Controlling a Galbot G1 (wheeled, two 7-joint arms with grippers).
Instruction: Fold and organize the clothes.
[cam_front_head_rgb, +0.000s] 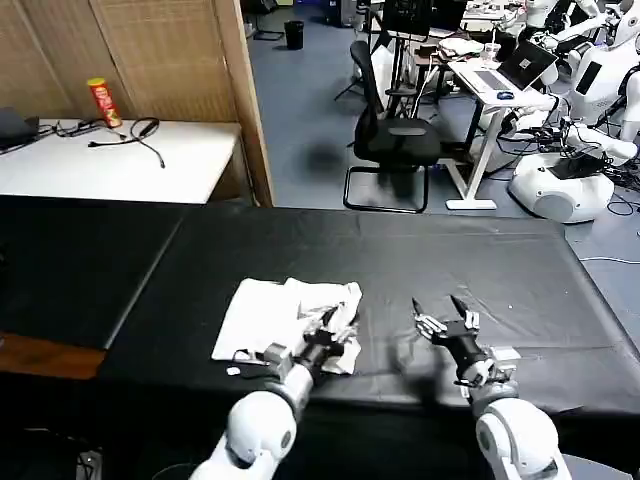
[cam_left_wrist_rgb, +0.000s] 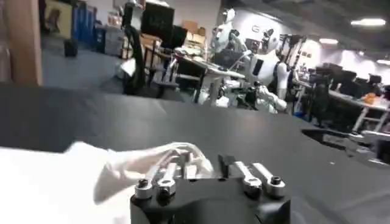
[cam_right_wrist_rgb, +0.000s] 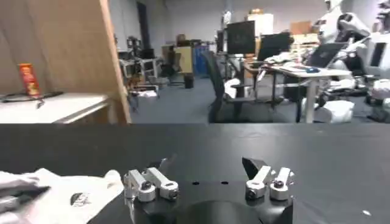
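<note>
The left claw (cam_front_head_rgb: 337, 322) lies low over the near edge of the surface (cam_front_head_rgb: 500, 270), its fingers open around a raised fold of the T-shirt (cam_front_head_rgb: 270, 315) at the garment's right side. In the left wrist view the white cloth (cam_left_wrist_rgb: 122, 167) bunches up between the metal fingers (cam_left_wrist_rgb: 167, 173). The right claw (cam_front_head_rgb: 438, 312) hovers just above the bare surface, near the front edge and well apart from the shirt, with its two dark fingers spread wide; the right wrist view shows the same open gap (cam_right_wrist_rgb: 207, 173) with black cloth beneath.

There is one T-shirt, white, soft and rumpled, roughly folded into a squarish heap near the front edge, left of the middle. A small dark mark shows on the fabric (cam_right_wrist_rgb: 79, 199) in the right wrist view; its lettering cannot be read.

The surface is one long rectangle draped in matte black cloth with faint creases. Behind its left far corner stands a white side table (cam_front_head_rgb: 110, 160) carrying one red and yellow snack can (cam_front_head_rgb: 103, 103) and a black cable (cam_front_head_rgb: 140, 135). A woven tan screen (cam_front_head_rgb: 150, 55) rises behind that. Farther back, on a grey-blue floor, are one black office chair (cam_front_head_rgb: 390, 130), a white desk with an open laptop (cam_front_head_rgb: 520, 65), and white humanoid robots (cam_front_head_rgb: 570, 170) at the right.
</note>
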